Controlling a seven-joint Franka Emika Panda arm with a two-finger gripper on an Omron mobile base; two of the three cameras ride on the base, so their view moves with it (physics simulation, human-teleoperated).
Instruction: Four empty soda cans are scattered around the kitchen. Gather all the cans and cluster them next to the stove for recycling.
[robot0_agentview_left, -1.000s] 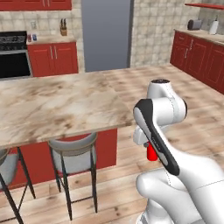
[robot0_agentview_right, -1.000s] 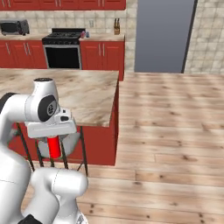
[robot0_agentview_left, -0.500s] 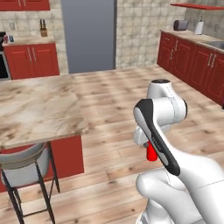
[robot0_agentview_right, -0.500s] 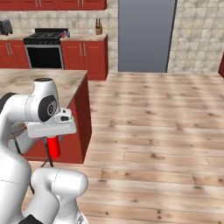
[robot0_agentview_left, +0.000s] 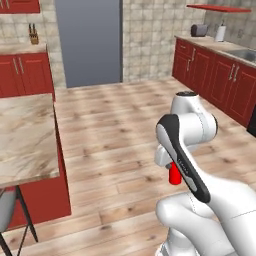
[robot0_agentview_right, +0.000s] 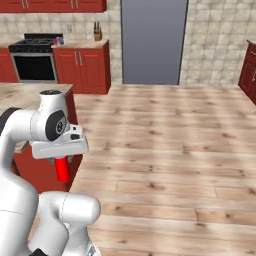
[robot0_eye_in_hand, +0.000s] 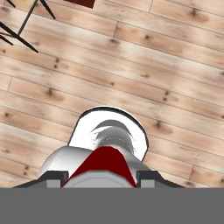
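I see the bright red can (robot0_agentview_left: 174, 174) clamped in the gripper (robot0_agentview_right: 62, 161), hanging upright below the hand and well above the wood plank floor (robot0_agentview_right: 165, 150). In the hand view the can (robot0_eye_in_hand: 104, 164) sits between the two finger tips, its red body pointing down at the floor. Just beside the can, on the island side, stands the marble worktop (robot0_agentview_left: 22, 135) with its red end panel, and a stool (robot0_agentview_left: 4, 210) is tucked under it. The stove (robot0_agentview_right: 34, 59) lies well apart from the can, against the far wall beside red cabinets (robot0_agentview_right: 84, 67). A grey door (robot0_agentview_right: 152, 40) stands further along that wall.
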